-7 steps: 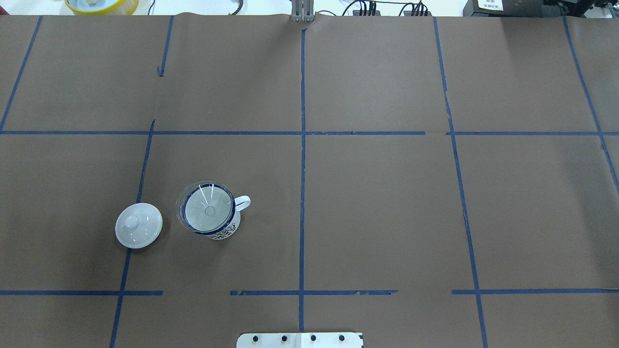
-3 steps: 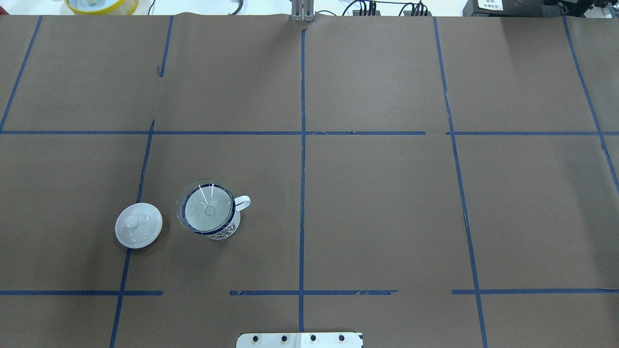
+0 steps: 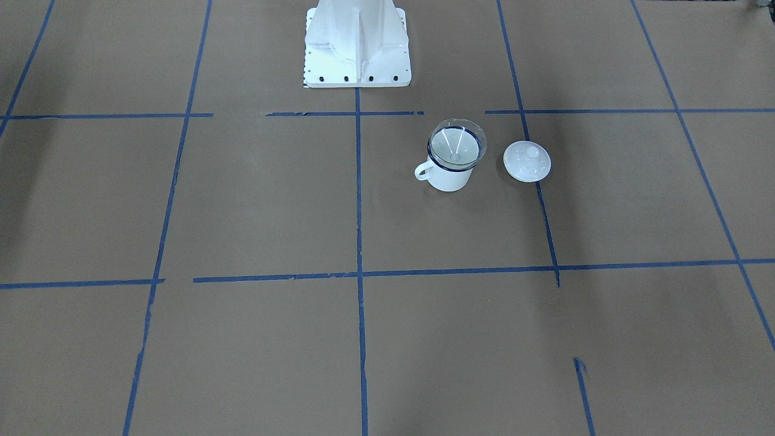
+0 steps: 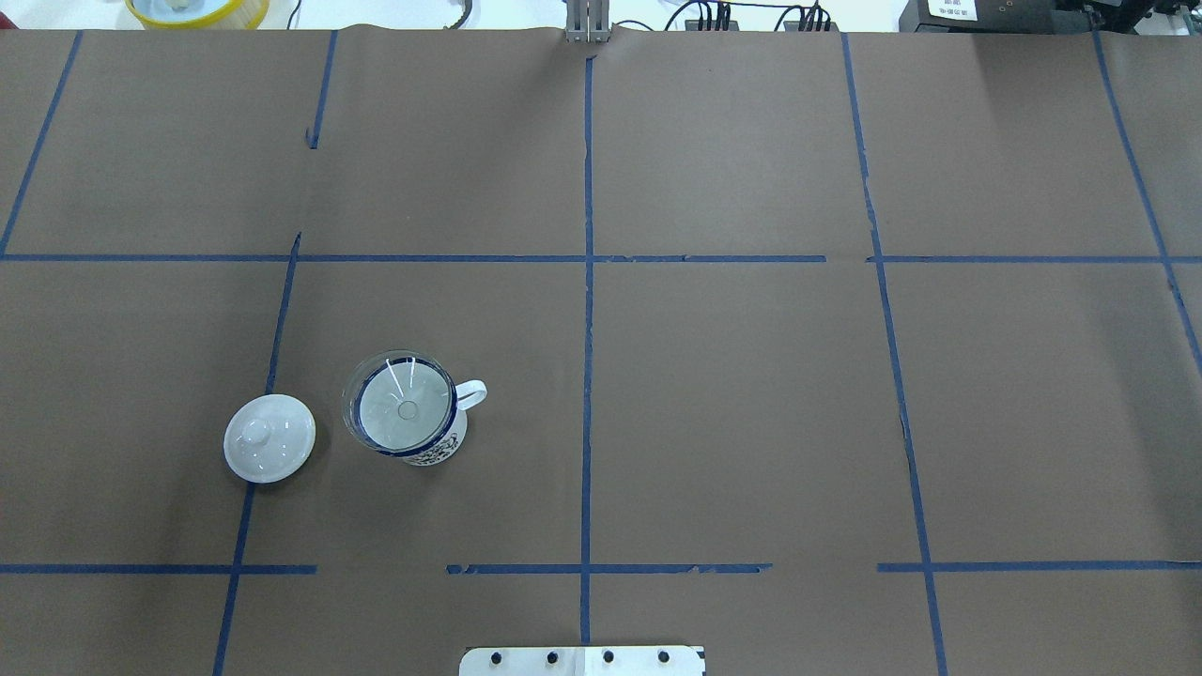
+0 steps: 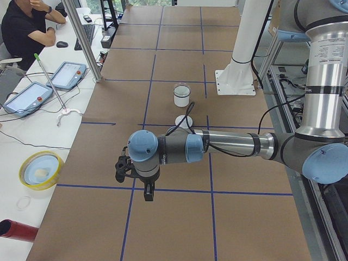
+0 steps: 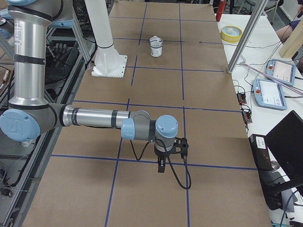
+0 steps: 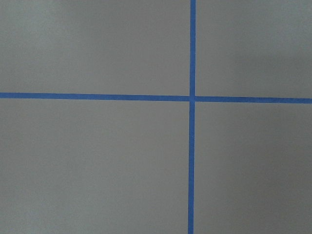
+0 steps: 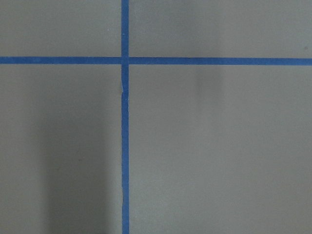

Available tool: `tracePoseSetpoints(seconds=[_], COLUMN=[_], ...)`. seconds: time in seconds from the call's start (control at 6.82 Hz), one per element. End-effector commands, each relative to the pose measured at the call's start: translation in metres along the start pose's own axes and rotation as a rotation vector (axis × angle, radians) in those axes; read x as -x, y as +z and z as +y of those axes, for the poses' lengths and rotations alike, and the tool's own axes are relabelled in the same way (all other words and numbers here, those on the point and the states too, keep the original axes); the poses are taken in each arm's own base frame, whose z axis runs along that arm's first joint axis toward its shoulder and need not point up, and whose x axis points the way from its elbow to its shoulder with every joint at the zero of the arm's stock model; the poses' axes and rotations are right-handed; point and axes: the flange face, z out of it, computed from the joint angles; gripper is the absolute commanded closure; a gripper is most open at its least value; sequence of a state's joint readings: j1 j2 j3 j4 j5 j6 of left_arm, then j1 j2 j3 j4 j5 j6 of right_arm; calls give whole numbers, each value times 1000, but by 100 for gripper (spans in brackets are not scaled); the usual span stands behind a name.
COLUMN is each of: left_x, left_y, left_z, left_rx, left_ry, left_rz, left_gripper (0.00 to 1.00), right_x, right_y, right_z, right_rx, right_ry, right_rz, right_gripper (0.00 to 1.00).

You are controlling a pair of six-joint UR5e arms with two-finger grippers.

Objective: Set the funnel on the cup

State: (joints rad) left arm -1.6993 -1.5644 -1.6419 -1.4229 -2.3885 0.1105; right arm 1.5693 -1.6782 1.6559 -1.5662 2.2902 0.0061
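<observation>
On the cup (image 3: 449, 177) sits the funnel (image 3: 457, 145), lid (image 3: 527, 161) just beside; left and right jaws well apart from cup, opening can't tell.

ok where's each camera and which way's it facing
Front-facing: across the table, faces the base; cup below it.
Overhead: behind the robot, looks forward; base edge only.
Exterior left: left end; left arm near.
Exterior right: right end; right arm near.
Left wrist: down on tape; no robot parts.
Right wrist: same.
Front-facing and overhead share funnel, lid.
</observation>
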Motion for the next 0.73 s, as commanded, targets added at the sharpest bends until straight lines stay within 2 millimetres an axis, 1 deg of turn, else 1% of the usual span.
tracePoseSetpoints(seconds=[0.0,0.15,0.29,0.44,0.59], left_x=[2,0,-6,-7,-2], left_y=[3,2,-4,-4,1], left_z=[0,-3,-10,-12,-7], left_rx=[-6,-31,-50,-49,-37], left_ry=[8,35,63,64,56], left_rz=[-1,2,-6,0,-8], left_gripper=[0,0,0,0,0], right_x=[0,0,0,0,0], right_y=[0,0,0,0,0], right_z=[0,0,0,0,0], right_rx=[1,1,-1,-1,-1], right_ry=[0,0,-1,-1,-1], right_rz=[0,0,0,0,0], right_gripper=[0,0,0,0,0])
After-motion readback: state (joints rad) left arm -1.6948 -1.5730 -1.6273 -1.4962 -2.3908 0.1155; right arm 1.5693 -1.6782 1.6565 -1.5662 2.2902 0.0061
